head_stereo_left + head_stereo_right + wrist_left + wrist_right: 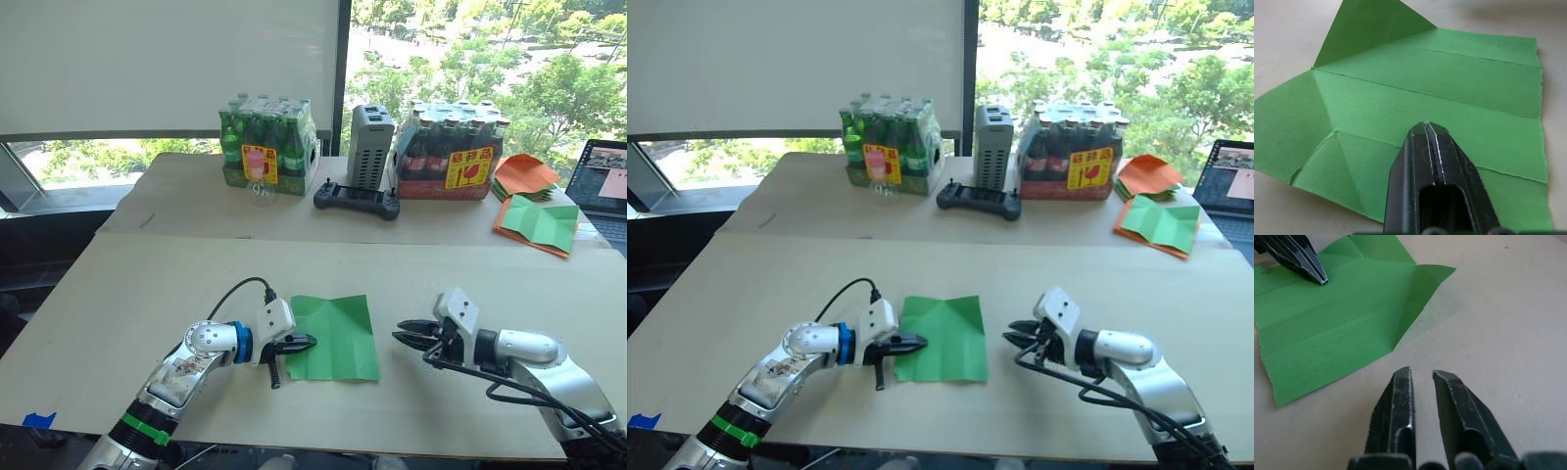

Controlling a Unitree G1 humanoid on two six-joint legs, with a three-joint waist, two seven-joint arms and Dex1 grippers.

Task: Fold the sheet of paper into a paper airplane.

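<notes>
1. I see the sheet (pixel 333 336) lying on the near table (pixel 127 294), between the two grippers; it is creased lengthwise, and its far corners are folded or lifted.
2. The left gripper (pixel 306 342) has its tips over the sheet's left edge, jaws pressed together (the left wrist view shows no gap between the fingers (pixel 1415 161)). I cannot tell whether the tips touch the paper.
3. The right gripper (pixel 402 332) sits just right of the sheet, clear of it, pointing toward it. Its jaws are slightly spread, with nothing between them.
4. On the far table stand a pack of green bottles (pixel 266 144), a grey box (pixel 369 145), a black controller (pixel 357 200) and a pack of dark bottles (pixel 449 149).
5. At far right lie orange sheets (pixel 525 174), one green sheet on orange backing (pixel 539 223), and a laptop (pixel 603 182).
</notes>
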